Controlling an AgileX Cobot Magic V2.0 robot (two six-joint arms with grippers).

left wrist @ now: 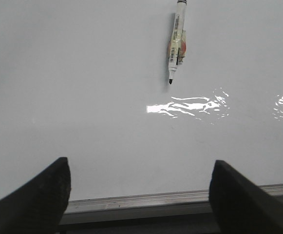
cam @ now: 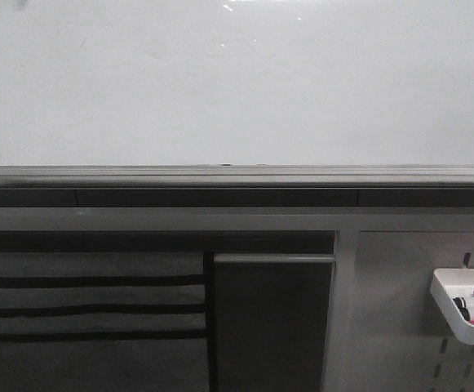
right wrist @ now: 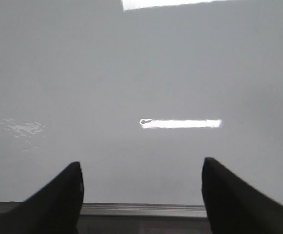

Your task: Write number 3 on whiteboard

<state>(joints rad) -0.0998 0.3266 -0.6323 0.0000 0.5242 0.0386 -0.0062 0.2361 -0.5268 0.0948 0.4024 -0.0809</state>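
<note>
The whiteboard (cam: 237, 82) fills the upper half of the front view, glossy and blank, with its grey metal ledge (cam: 237, 174) along the near edge. No number 3 shows on it in any view. In the left wrist view a white marker (left wrist: 177, 41) with an uncapped black tip lies on the whiteboard (left wrist: 83, 97), well beyond my left gripper (left wrist: 140, 180), which is open and empty. My right gripper (right wrist: 141, 183) is open and empty over the whiteboard (right wrist: 141, 73) near its ledge (right wrist: 141, 209). Neither gripper shows in the front view.
Below the ledge is a grey pegboard panel (cam: 392, 327) with a small white tray (cam: 465, 306) holding markers at the right. A dark panel (cam: 273, 327) and black-striped grey cloth (cam: 90, 318) lie lower left. Light glare (left wrist: 187, 106) marks the board.
</note>
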